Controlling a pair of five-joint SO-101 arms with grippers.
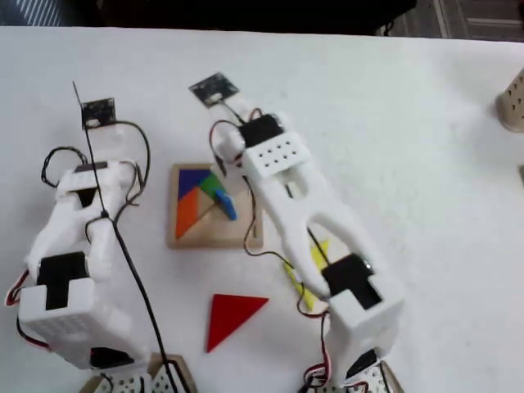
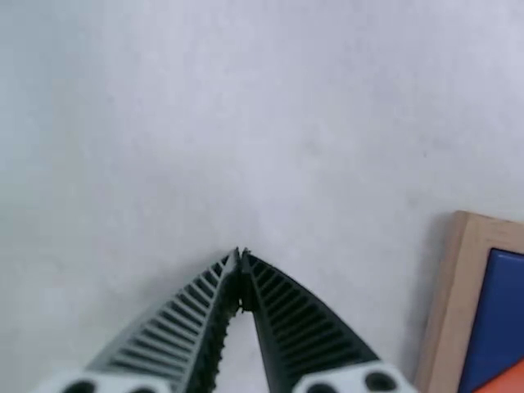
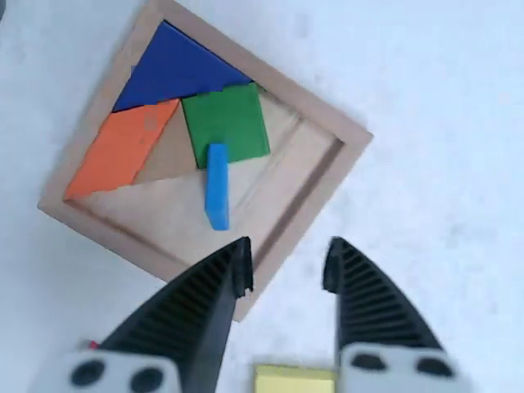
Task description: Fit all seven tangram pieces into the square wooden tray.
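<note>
**Five pieces in tray, one unseated; right gripper open at the rim**

The tray [image 1: 209, 240] was found on the table [image 1: 409, 164] between the two arms. Five pieces were counted inside it: one blue triangle [image 3: 176, 65], one orange piece [image 3: 123, 151], one green square [image 3: 225, 123], one brown triangle and one light-blue strip [image 3: 217, 187]. The first four were seen lying flat and edge to edge in one half of the recess. The strip was seen as a narrow bar, with one end at the green square's edge and the other over bare tray floor. It was judged to be standing on edge or tilted, not seated. The other half of the recess was noted as unfilled.

Outside the tray, one red triangle [image 1: 229, 315] was recorded on the table towards the arm bases, well apart from the tray. A yellow piece [image 1: 319, 252] was seen under the right arm, partly hidden. Whether it was one piece or two could not be told, but as one it made up the full seven.

The right gripper [image 3: 286, 258] was found at the tray's rim with its fingers apart and nothing between them. The strip lay ahead and to the left of the fingertips, inside the tray, with its long axis pointed at the left finger. A grip across its thin width was judged possible from this heading once the rim is crossed.

The left gripper [image 2: 240, 262] was found with its fingers pressed together and empty, over bare table beside a tray corner. The right arm was judged the nearer to the strip
</note>
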